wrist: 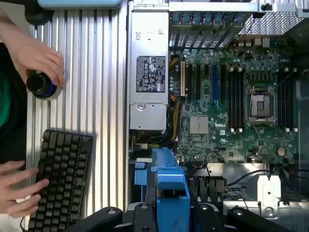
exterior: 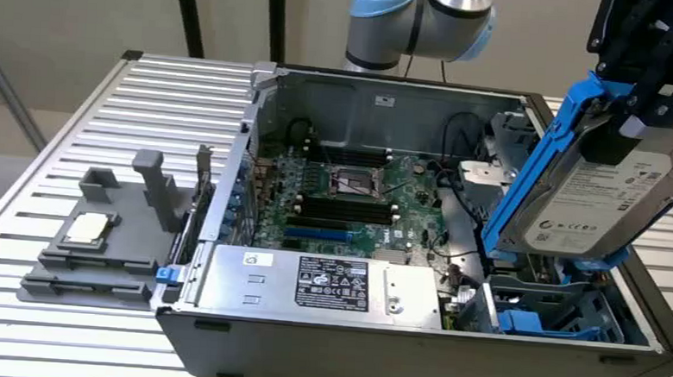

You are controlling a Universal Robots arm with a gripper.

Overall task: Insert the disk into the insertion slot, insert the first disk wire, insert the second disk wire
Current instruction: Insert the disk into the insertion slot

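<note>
The slatted metal surface (exterior: pixel 29 336) carries the open computer case (exterior: pixel 420 353), lying on its side. Inside it sit the silver power-supply box (exterior: pixel 331 283) and the green board (exterior: pixel 353 194). At the case's corner on the exterior view's right stands the grey drive cage, and its insertion slot (exterior: pixel 543 313) shows blue rails and tabs.

The disk (exterior: pixel 607 211) is not yet in that slot. It hangs above the cage, nearly on edge and leaning, label facing the camera, with its lower end just over the cage's top. The pincer (exterior: pixel 628 126) is clamped on the disk's upper end.

We judge the disk to be dense and rigid. It will not flex, but held at one end it may swing or pivot in the grip. Its bare metal faces look smooth and likely slippery, and the drive would not take a knock well.

The blue plastic carrier (wrist: pixel 166 181) is the softer part. Its side rails must meet the slot's guides, so we think they should be left free. The upper end is therefore the sensible place to hold, squeezing across the stiff metal body rather than the thin frame.
</note>
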